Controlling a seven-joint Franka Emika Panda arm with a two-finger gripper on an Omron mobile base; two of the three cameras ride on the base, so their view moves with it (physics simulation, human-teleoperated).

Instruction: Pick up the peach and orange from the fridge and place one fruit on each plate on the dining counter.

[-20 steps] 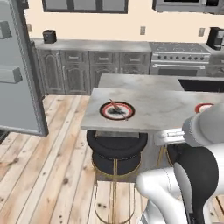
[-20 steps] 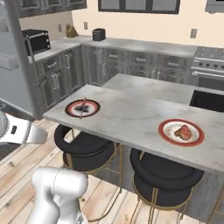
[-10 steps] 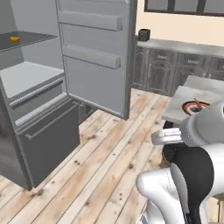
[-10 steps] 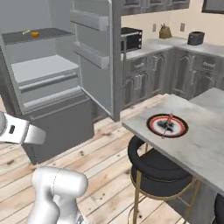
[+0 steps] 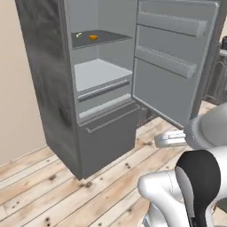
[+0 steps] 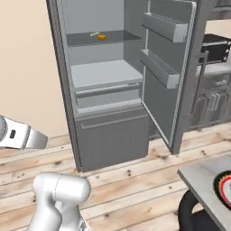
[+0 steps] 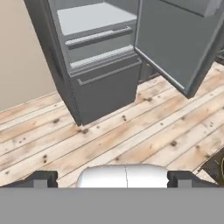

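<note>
A plank floor of pale wood runs up to a beige wall, and against that wall stands the fridge, tall and grey, its door swung wide to the right with two bar shelves across the inner face. Inside, a dark upper shelf sits above a pale lower shelf, with drawers below. At the right edge of the right base view, dark wall cabinets carry a black microwave. In the lower right corner of that view the tabletop juts in, light grey, with one plate cut off by the edge and a black stool beneath.

The orange rests on the upper shelf, towards the back, with a pale yellow stick just beside it on the left. The peach cannot be made out.

In the hand view the pincer hangs well apart from the fridge, above the floor, its tips spread wide and holding nothing.
</note>
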